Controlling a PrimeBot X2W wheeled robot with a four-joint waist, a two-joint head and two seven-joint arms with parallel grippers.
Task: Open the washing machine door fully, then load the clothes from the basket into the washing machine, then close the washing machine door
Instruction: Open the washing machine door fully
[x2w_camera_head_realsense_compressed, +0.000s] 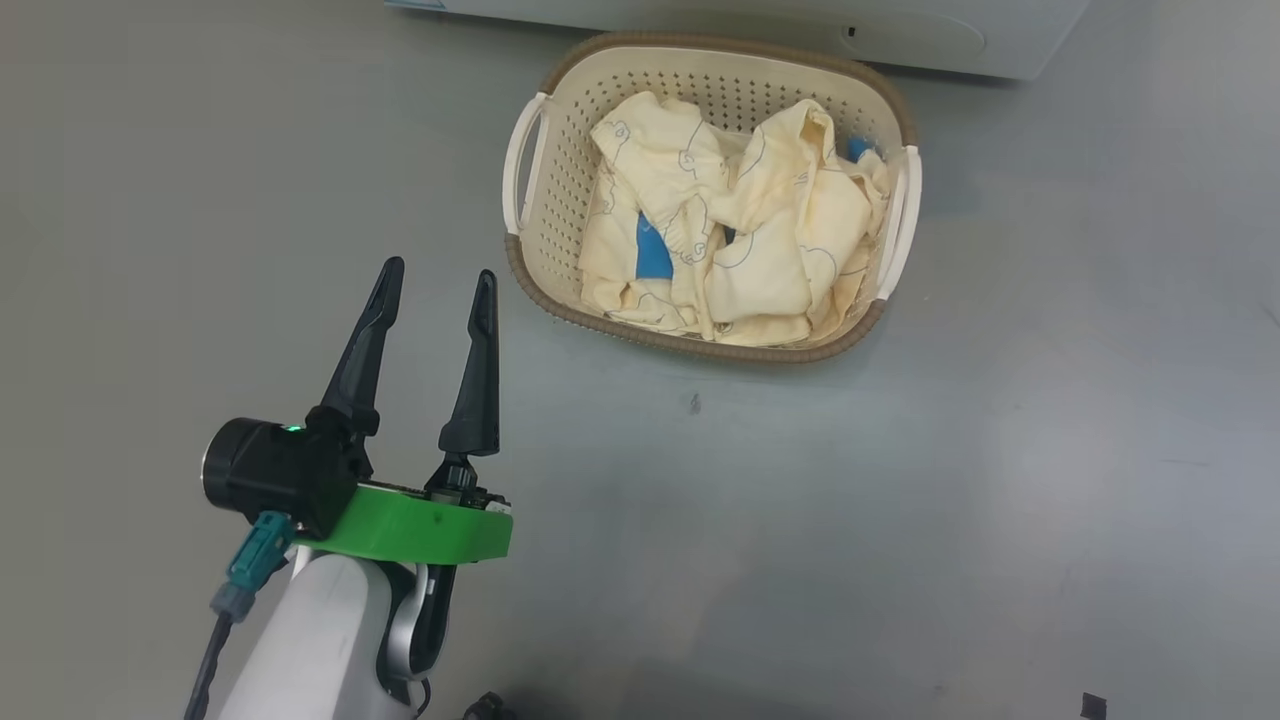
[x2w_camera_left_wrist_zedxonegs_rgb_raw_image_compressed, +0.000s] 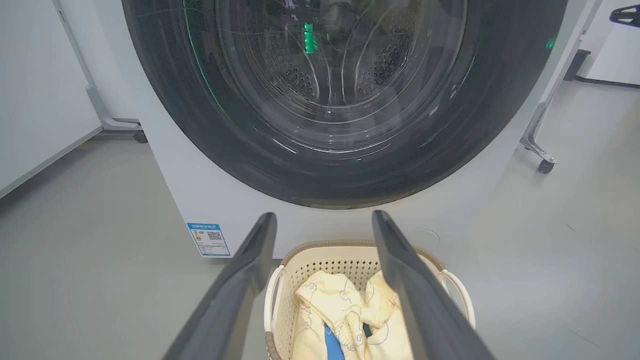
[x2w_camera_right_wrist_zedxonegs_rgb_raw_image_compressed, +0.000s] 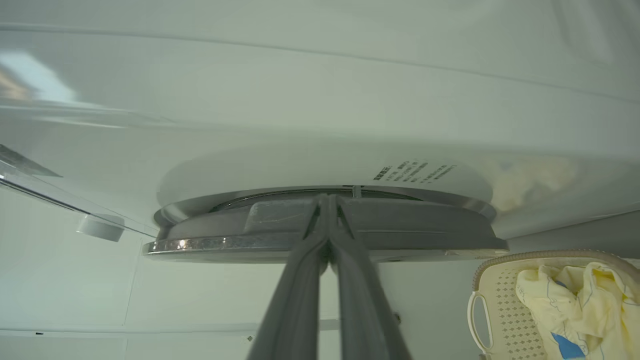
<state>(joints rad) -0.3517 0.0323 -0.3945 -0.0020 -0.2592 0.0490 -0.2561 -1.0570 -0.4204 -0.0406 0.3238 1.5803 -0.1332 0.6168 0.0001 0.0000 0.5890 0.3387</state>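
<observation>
Two pincers: left pincer (x2w_camera_head_realsense_compressed: 440, 268) spread, cream perforated basket (x2w_camera_head_realsense_compressed: 560, 180) holding pale yellow clothes (x2w_camera_head_realsense_compressed: 770, 250) ahead; right pincer (x2w_camera_right_wrist_zedxonegs_rgb_raw_image_compressed: 327, 199) pressed together at dark-rimmed round door (x2w_camera_right_wrist_zedxonegs_rgb_raw_image_compressed: 410, 230).

A smooth grey floor (x2w_camera_head_realsense_compressed: 1000, 450) carries the basket (x2w_camera_head_realsense_compressed: 560, 180), standing just in front of the base of the washing machine (x2w_camera_head_realsense_compressed: 900, 40), which also stands on it. A small dark speck (x2w_camera_head_realsense_compressed: 695, 403) marks the floor near the basket's front rim, and a small black scrap (x2w_camera_head_realsense_compressed: 1093, 706) lies well apart. Wheeled frame feet (x2w_camera_left_wrist_zedxonegs_rgb_raw_image_compressed: 539, 155) rest beside the machine
</observation>
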